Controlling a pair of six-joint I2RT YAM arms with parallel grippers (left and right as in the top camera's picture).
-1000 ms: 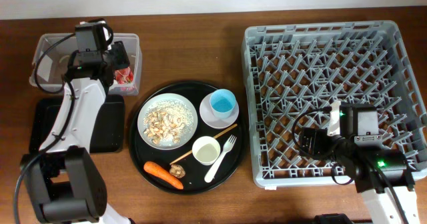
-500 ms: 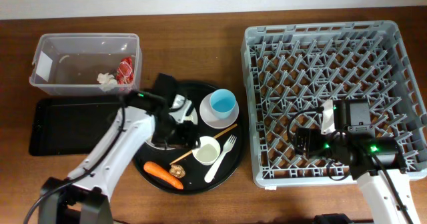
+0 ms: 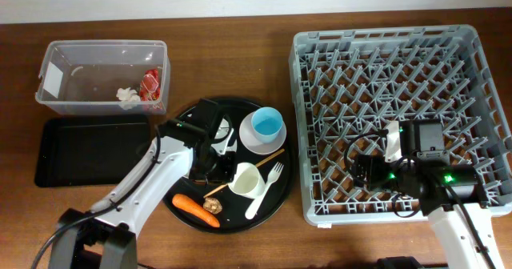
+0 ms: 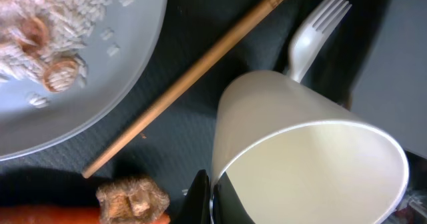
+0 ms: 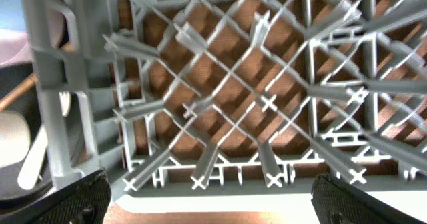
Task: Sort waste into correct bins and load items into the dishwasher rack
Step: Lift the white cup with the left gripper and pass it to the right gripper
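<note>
White cup (image 3: 248, 181) newly tilted, left hand (image 4: 215, 201) pinching rim

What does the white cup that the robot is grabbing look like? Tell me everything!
The white cup is plain and smooth, with a creamy inside and nothing visible in it. It has no handle that shows. It sits tilted on the round black tray, its mouth facing up. The left gripper seems to pinch its rim, one finger inside and one outside. The white fork pokes out from behind it.
</note>
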